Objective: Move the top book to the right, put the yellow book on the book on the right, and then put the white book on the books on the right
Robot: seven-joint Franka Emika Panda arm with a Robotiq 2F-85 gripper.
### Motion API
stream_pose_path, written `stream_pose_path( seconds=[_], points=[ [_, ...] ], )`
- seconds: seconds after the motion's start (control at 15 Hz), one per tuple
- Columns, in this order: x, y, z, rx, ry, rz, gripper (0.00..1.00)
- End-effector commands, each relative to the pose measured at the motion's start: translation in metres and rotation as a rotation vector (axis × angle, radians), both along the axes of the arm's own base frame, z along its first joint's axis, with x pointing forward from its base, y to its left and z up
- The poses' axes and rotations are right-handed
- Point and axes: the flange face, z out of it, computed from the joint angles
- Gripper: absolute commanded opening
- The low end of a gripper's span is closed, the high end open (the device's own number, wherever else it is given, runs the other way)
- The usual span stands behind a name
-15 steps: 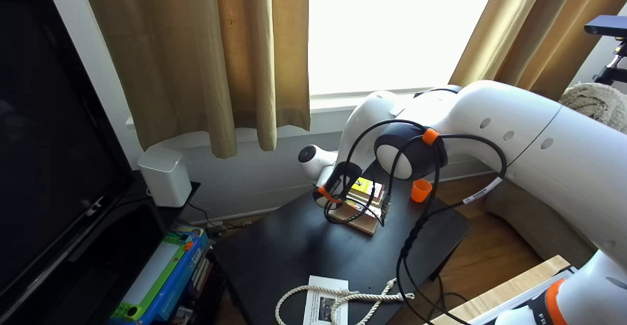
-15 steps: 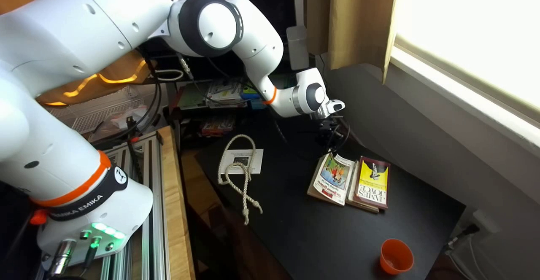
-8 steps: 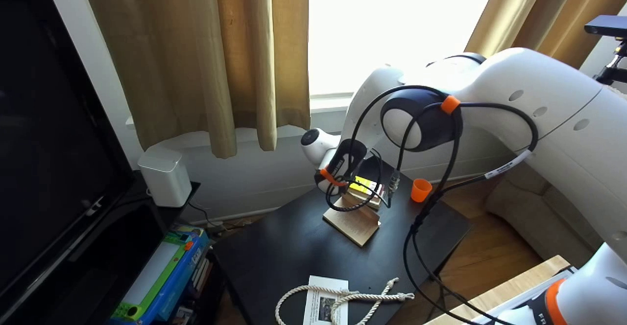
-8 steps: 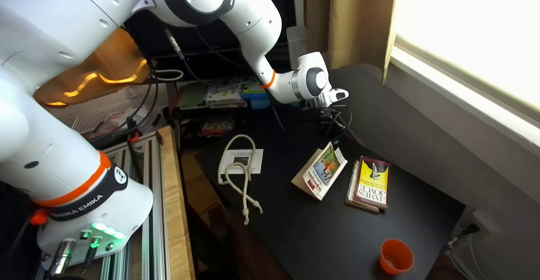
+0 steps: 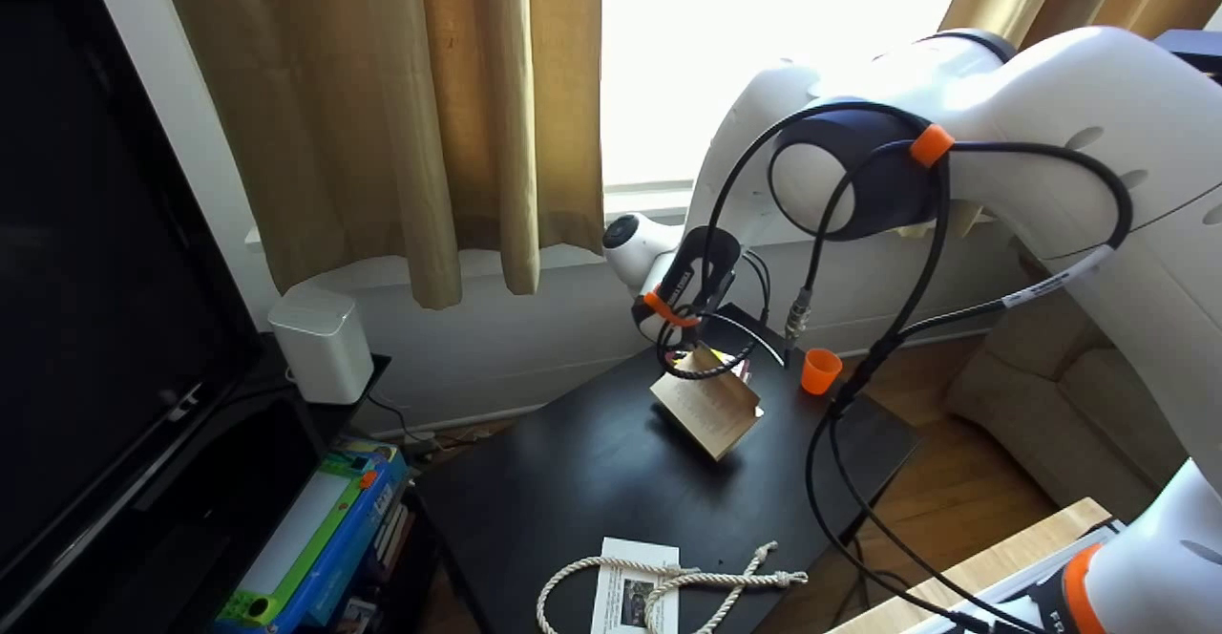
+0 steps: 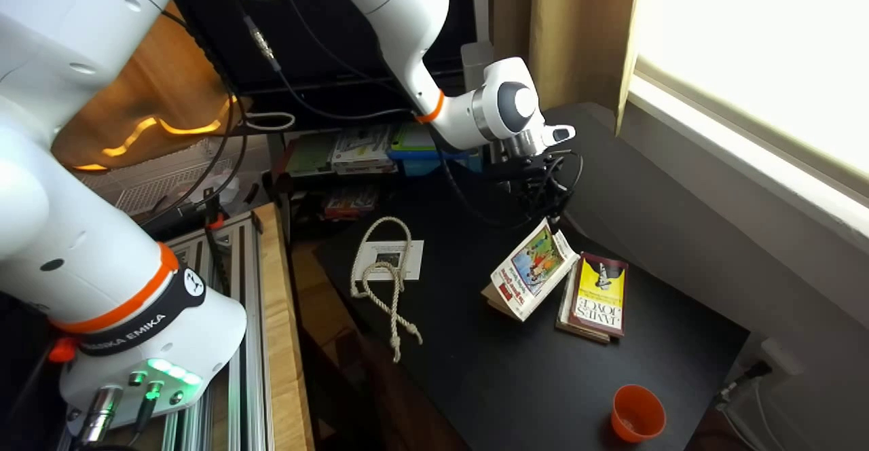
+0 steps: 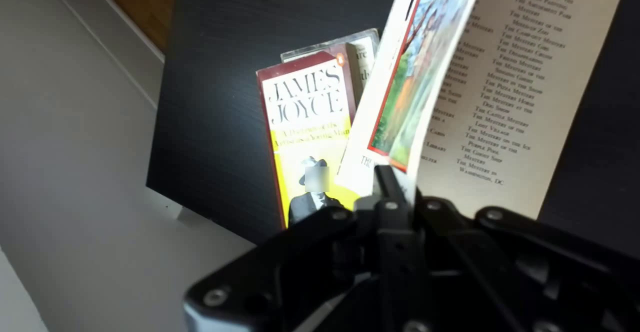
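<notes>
The white book (image 6: 533, 271) with a coloured picture hangs tilted and partly open from my gripper. Its cover shows in the wrist view (image 7: 395, 87) with a printed inside page spread beside it. In an exterior view its tan inner page (image 5: 706, 410) faces the camera, above its shadow. My gripper (image 7: 405, 192) is shut on the cover's edge; its fingers are mostly hidden in an exterior view (image 5: 689, 336). The yellow book (image 6: 601, 295), marked James Joyce, lies flat on another book (image 6: 567, 322) beside the held book. It also shows in the wrist view (image 7: 305, 122).
An orange cup (image 6: 638, 413) stands on the black table (image 6: 509, 369), also in an exterior view (image 5: 819, 371). A knotted rope (image 6: 394, 301) lies over a white printed sheet (image 6: 411, 261) on the table. A wall (image 6: 679, 220) and window run along one side.
The arm has risen. The white book has gone from lying beside the yellow book to being lifted by its cover, swinging open and tilted above the table. The yellow book has not moved.
</notes>
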Motion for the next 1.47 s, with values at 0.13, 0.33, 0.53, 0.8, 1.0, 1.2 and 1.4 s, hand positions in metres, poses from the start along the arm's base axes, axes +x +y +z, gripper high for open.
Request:
stream_pose_path(
  seconds=[0.13, 0.33, 0.53, 0.8, 1.0, 1.2, 1.4],
  points=[
    [-0.004, -0.015, 0.035, -0.073, 0.032, 0.063, 0.0],
    [0.0, -0.018, 0.049, -0.096, 0.036, 0.132, 0.0],
    [0.006, -0.023, 0.062, -0.133, 0.053, 0.183, 0.0],
    [0.016, -0.032, 0.072, -0.203, 0.058, 0.25, 0.0],
    [0.022, -0.036, 0.066, -0.239, 0.057, 0.321, 0.0],
    [0.024, -0.036, 0.051, -0.263, 0.038, 0.38, 0.0],
    [0.024, -0.036, 0.031, -0.268, 0.038, 0.423, 0.0]
  ],
)
